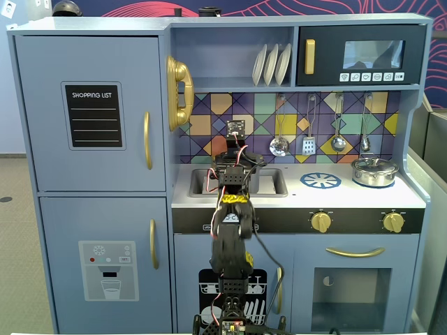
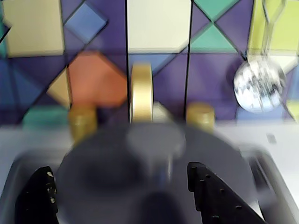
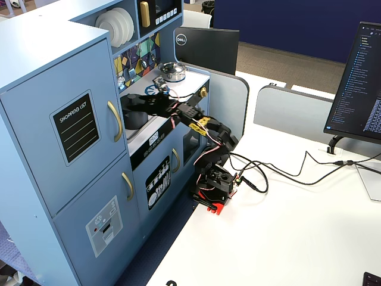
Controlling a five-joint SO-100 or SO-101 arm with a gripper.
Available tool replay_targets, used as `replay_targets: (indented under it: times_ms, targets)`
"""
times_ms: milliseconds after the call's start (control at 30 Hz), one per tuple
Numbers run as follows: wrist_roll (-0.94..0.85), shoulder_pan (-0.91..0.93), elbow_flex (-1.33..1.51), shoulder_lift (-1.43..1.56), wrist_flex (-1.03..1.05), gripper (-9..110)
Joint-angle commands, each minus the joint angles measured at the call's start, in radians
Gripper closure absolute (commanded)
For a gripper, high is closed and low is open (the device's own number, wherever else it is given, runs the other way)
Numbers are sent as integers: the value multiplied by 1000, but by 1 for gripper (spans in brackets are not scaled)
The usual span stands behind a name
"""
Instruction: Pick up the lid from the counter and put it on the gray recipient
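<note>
The wrist view is blurred. The lid (image 2: pixel 154 158), a dark-gray disc with a knob, lies flat below and between my gripper's (image 2: pixel 119 170) black fingers (image 2: pixel 210 191), which stand wide apart and touch nothing. It seems to rest on the gray recipient (image 3: pixel 134 121), a dark pot standing in the sink (image 1: pixel 276 183). In the front fixed view my arm hides most of the pot, and only a dark edge (image 1: pixel 255 160) shows beside the gripper (image 1: pixel 241 164). In the side fixed view the gripper (image 3: pixel 132 102) hovers just over the pot.
A gold faucet (image 2: pixel 141 93) and two gold taps stand right behind the sink. A shiny steel pot (image 1: pixel 374 171) with its own lid sits on the right burner, and a blue burner mark (image 1: pixel 320 181) lies between. Utensils (image 1: pixel 309 143) hang on the tiled wall.
</note>
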Motion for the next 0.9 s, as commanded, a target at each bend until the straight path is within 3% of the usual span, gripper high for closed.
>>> replay_targets:
  times_ms: [0, 167, 300, 567, 733, 867]
  targets:
    - [5, 5, -83, 238, 268, 75]
    - [-14, -37, 6, 457, 672, 102]
    - [64, -58, 218, 566, 716, 102]
    - [169, -46, 749, 626, 589, 102]
    - [249, -72, 927, 719, 726, 102]
    - [181, -54, 1025, 802, 887, 102]
